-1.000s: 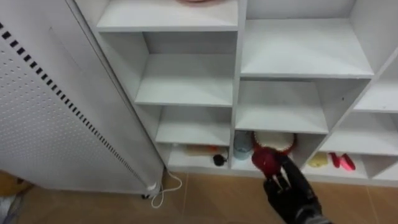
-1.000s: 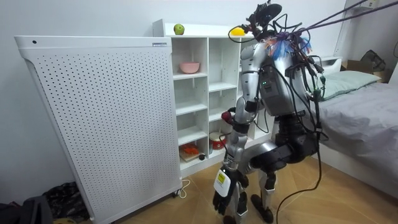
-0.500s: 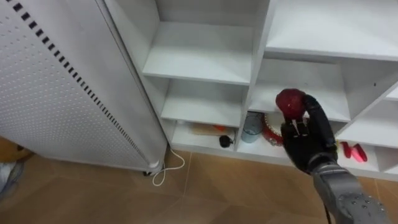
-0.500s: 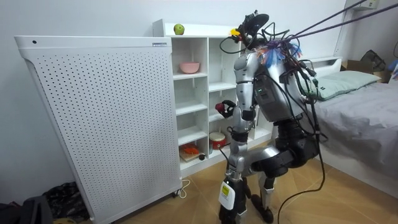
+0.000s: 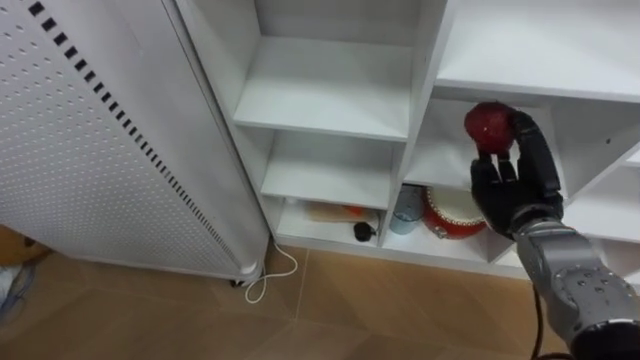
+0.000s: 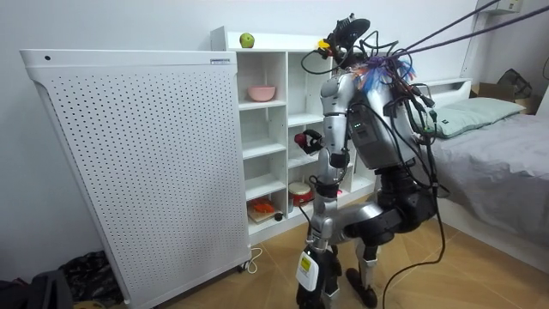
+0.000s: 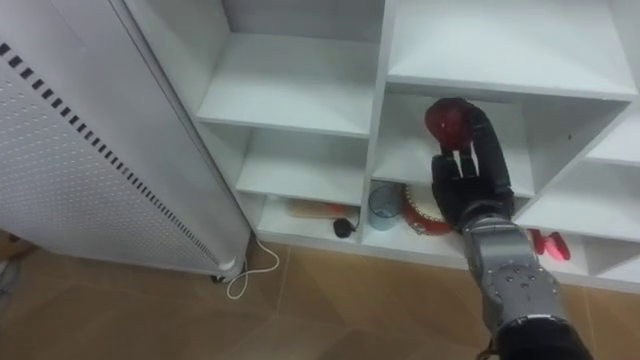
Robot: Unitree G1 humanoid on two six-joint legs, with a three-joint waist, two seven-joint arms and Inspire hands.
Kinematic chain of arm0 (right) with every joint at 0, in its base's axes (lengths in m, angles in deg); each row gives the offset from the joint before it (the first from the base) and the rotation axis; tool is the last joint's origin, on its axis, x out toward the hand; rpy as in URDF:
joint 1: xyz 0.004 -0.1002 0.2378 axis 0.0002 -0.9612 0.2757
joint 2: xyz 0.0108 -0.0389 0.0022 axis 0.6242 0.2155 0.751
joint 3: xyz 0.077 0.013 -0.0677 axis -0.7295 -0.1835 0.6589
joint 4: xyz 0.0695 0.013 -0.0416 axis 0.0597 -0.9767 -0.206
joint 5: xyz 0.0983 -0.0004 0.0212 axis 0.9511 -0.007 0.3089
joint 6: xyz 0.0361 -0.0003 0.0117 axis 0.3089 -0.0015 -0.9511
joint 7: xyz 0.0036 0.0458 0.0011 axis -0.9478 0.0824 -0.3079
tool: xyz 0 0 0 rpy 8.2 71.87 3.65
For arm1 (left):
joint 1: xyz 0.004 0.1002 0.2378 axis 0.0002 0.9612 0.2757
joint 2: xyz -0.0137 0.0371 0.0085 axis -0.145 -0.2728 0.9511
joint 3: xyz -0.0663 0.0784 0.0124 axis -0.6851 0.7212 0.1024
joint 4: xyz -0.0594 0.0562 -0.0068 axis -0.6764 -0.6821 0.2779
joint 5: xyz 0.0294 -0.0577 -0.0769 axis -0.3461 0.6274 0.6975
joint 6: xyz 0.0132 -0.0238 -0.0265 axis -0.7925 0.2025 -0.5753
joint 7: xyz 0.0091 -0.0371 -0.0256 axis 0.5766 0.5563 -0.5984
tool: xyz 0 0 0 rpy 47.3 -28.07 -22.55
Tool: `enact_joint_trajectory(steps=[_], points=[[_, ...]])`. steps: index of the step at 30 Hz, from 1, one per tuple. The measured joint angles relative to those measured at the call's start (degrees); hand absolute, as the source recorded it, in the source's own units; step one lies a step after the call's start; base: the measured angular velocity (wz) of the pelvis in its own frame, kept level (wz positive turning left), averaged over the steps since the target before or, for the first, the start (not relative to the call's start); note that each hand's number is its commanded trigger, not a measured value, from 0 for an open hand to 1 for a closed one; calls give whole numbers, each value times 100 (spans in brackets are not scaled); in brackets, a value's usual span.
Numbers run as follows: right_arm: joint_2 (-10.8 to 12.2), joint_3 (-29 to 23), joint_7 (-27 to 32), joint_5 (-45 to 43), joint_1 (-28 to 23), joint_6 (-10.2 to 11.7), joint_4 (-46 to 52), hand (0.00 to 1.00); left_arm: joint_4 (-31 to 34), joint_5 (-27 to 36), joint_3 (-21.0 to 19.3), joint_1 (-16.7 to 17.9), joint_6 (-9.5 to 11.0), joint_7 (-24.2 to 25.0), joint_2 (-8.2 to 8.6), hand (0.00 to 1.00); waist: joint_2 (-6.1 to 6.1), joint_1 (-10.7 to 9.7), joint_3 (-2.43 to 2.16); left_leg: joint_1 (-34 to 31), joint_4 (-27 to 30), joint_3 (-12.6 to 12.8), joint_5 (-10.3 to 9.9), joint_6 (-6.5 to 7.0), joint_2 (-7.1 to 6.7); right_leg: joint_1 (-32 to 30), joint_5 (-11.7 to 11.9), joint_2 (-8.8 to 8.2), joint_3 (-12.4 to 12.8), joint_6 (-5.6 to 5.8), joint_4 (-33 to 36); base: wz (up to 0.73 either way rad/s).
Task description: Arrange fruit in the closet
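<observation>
Red fruit point(image 5: 490, 127) is in the right hand point(image 5: 515, 185), fingers curled round it from below and behind, palm facing the closet point(image 5: 330, 100). It's held up at the mouth of the mid-column compartment, 2nd from bottom, not resting on the shelf. Can't tell if it's inside or just in front. The upright divider is just to its left.

One compartment down, under the hand: blue cup point(image 5: 407, 208) beside a red pot point(image 5: 455, 215). Left of the divider, bottom shelf: small dark thing point(image 5: 363, 231) and an orange item point(image 5: 335, 211). Red pieces point(image 7: 548, 245) are in the bottom compartment to the right.

Perforated panel point(image 5: 80, 150) stands against the closet's left side, w/ a white cable point(image 5: 265, 288) looped on the floor at its foot.

Room view adds: green fruit point(image 6: 247, 40) on top of the closet, pink bowl point(image 6: 261, 93) on an upper shelf, bed point(image 6: 506, 146) at the room view's right. Robot is crouched facing the closet, left hand point(image 6: 310, 290) low by the floor; can't tell its fingers.
</observation>
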Motion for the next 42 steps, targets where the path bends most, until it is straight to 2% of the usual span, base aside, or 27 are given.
enact_joint_trajectory(steps=[2,6,9,13,19,24,30,35,38,40,42], points=[[-56,-1,158,-22,7,41,27,0,1,-20,0,4,-1,-13,0,0,8,17,-5,5,21,-2,0,0,0,4,1,5,4,-1,14,-2],[-242,-12,443,-88,7,110,58,0,25,-461,-36,24,-10,-15,0,0,39,83,-23,25,123,1,-8,6,-4,19,-6,5,26,-7,94,-3],[-254,-197,568,-92,8,156,60,0,23,-617,-122,45,-11,-16,1,0,55,133,-32,178,120,15,-12,6,2,148,-7,8,60,-6,98,-3],[-261,-208,773,-59,6,136,51,0,47,-616,-116,237,-10,-13,1,0,160,190,-96,453,50,58,-71,10,7,386,-20,-3,79,13,69,-1],[-256,-210,892,36,-17,136,45,0,105,-613,-110,474,-44,32,3,0,190,304,-92,680,-52,95,-63,-5,47,596,-13,9,72,-1,-20,-2],[-254,-217,886,39,-55,136,-150,0,116,-775,-112,609,-54,33,37,0,214,317,-83,942,-233,96,-46,7,42,868,4,13,35,28,-200,0],[-256,-232,586,121,-296,95,-405,0,114,-792,-117,623,-75,60,38,0,262,319,-71,1343,-593,92,3,44,38,1289,73,62,-22,95,-588,-1],[-257,-237,42,234,-600,67,-855,0,104,-782,-154,625,-89,210,32,0,363,315,-57,1966,-1010,189,9,49,184,1946,156,235,-49,187,-1112,-9],[-360,-250,-270,194,-690,-89,-1292,0,99,-793,-400,573,-92,313,34,0,367,274,-59,2374,-1448,323,87,66,195,2269,233,257,-36,221,-1472,-9],[-407,-420,-588,76,-1063,-159,-1418,0,82,-786,-646,479,-87,382,3,0,376,159,-63,2700,-1784,303,217,70,173,2628,268,262,-100,274,-1773,15],[-409,-424,-793,-47,-1377,-260,-1604,0,86,-760,-808,452,-76,450,-7,0,371,86,-64,2977,-2005,307,231,65,163,2902,275,275,-136,301,-1982,2]])
